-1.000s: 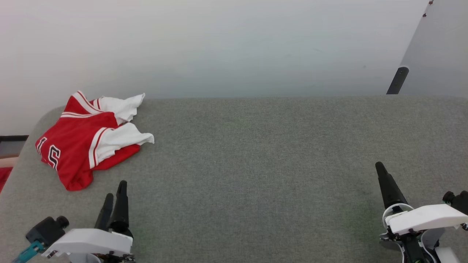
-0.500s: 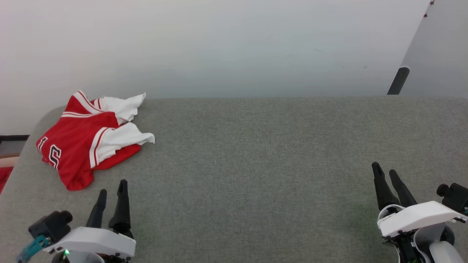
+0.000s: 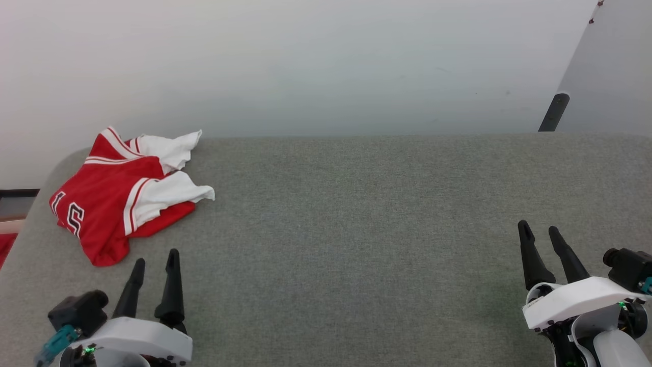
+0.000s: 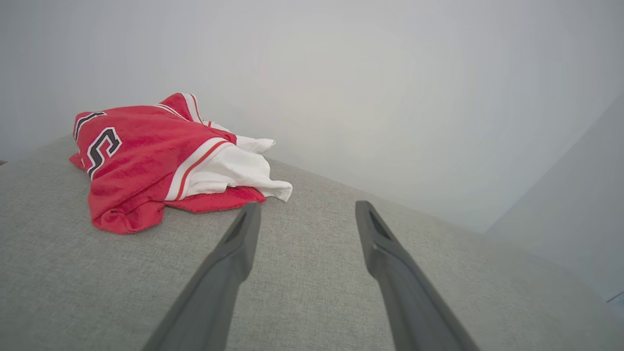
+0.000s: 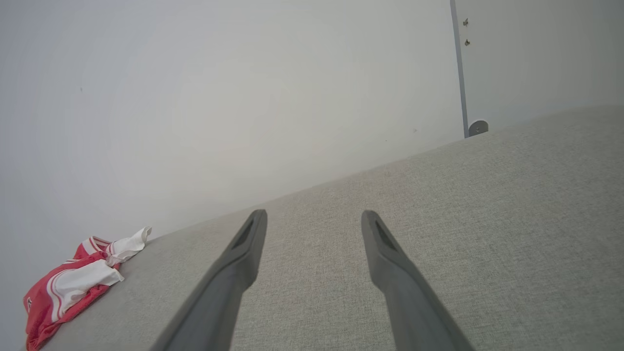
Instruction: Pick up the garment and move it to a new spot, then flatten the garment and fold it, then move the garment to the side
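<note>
The garment (image 3: 117, 196), a red jersey with white sleeves and striped trim, lies crumpled at the far left of the grey fabric surface (image 3: 356, 214). Part of a black, white-outlined number shows on it. My left gripper (image 3: 155, 257) stands open just in front of it, a short gap away, with nothing between its fingers. In the left wrist view the garment (image 4: 156, 161) sits up and left of my left gripper (image 4: 307, 209). My right gripper (image 3: 539, 230) is open at the lower right, far from the cloth. The right wrist view has the garment (image 5: 73, 282) small at the lower left, beyond my right gripper (image 5: 314, 217).
The grey surface ends at a rounded far-left corner (image 3: 66, 158) close behind the garment, with a pale wall (image 3: 326, 61) beyond. A dark post (image 3: 553, 111) stands at the back right against a wall panel. A red patch (image 3: 5, 247) shows past the left edge.
Both grippers have turned about their wrists, so that each pair of fingers now shows side by side and spread. The garment has not moved.
</note>
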Motion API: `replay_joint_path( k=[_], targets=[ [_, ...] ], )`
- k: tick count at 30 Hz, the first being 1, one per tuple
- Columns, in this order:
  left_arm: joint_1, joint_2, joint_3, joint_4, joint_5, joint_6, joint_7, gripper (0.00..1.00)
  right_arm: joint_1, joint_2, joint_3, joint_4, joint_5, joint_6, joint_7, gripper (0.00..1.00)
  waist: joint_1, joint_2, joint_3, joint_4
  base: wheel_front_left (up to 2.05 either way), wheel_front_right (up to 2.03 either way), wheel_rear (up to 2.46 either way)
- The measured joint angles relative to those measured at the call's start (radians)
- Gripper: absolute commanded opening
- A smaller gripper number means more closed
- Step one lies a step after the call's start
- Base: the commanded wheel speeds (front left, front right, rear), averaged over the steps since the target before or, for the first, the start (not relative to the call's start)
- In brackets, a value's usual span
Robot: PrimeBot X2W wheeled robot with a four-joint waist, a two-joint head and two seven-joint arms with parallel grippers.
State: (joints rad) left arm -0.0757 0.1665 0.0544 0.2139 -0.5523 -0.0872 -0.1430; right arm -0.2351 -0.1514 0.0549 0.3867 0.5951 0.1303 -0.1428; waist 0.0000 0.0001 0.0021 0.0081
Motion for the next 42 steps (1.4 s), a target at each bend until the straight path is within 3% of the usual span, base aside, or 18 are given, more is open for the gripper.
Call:
replay_joint_path(
  k=[24, 42],
  targets=[
    [-0.002, 0.021, -0.009, 0.039, 0.213, -0.014, -0.059, 1.00, -0.004, 0.005, -0.026, 0.012, -0.229, 0.000, -0.057, 1.00, 0.0000, -0.0001, -0.005, -0.005, 0.00, 0.00, 0.00],
    [-0.012, 0.030, -0.005, 0.088, 0.325, -0.026, -0.093, 1.00, -0.006, 0.005, -0.031, 0.031, -0.309, 0.000, -0.095, 1.00, 0.0000, 0.0000, -0.008, -0.011, 0.00, 0.00, 0.00]
  ],
)
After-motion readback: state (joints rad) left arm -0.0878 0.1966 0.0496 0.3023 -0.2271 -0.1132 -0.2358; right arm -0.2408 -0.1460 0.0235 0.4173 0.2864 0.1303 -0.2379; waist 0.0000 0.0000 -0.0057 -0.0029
